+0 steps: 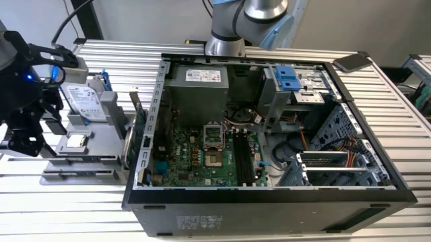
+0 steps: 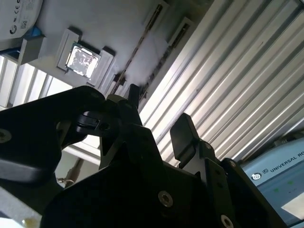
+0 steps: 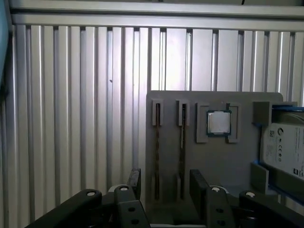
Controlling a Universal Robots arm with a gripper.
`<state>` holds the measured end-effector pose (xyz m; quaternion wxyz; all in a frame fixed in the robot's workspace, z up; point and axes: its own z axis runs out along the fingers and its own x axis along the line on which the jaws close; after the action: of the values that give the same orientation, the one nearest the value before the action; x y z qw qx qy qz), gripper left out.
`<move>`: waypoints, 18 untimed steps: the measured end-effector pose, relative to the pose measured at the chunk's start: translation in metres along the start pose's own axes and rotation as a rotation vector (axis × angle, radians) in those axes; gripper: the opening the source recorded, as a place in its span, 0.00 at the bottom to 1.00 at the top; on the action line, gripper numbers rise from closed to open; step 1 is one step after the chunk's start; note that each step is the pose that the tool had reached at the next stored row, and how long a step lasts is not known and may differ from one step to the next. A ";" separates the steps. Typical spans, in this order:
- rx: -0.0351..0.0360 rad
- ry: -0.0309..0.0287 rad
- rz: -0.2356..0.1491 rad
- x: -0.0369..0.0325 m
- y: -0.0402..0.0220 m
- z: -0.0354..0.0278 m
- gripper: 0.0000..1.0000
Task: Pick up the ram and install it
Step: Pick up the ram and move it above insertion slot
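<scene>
Two ram sticks stand on edge in parallel slots of a grey holder tray (image 3: 223,166); one ram stick (image 3: 157,152) lies beside the other (image 3: 182,152). In the second wrist view they show as thin dark lines (image 2: 140,45). My gripper (image 3: 166,186) hovers above the tray's near end, open, its black fingers (image 3: 134,183) apart and holding nothing. In the exterior view the gripper (image 1: 28,146) hangs at the left of the tray (image 1: 91,138). The open computer case (image 1: 269,196) holds a green board with long black slots (image 1: 245,157).
The tray also carries a square processor chip (image 3: 219,122) and a hard drive (image 3: 286,152) in a blue frame. A large green card (image 1: 135,136) stands upright between tray and case. Everything rests on a ribbed aluminium table (image 3: 71,118). A dark device (image 1: 353,62) lies at the back right.
</scene>
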<state>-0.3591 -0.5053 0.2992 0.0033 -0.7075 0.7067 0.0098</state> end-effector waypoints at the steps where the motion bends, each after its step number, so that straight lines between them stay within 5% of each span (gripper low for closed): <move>1: 0.0000 0.0000 0.000 0.0002 -0.0001 0.0017 1.00; 18: 0.0001 0.0002 0.004 0.0014 -0.0005 0.0308 1.00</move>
<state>-0.3589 -0.5061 0.2683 0.0033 -0.7062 0.7079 0.0097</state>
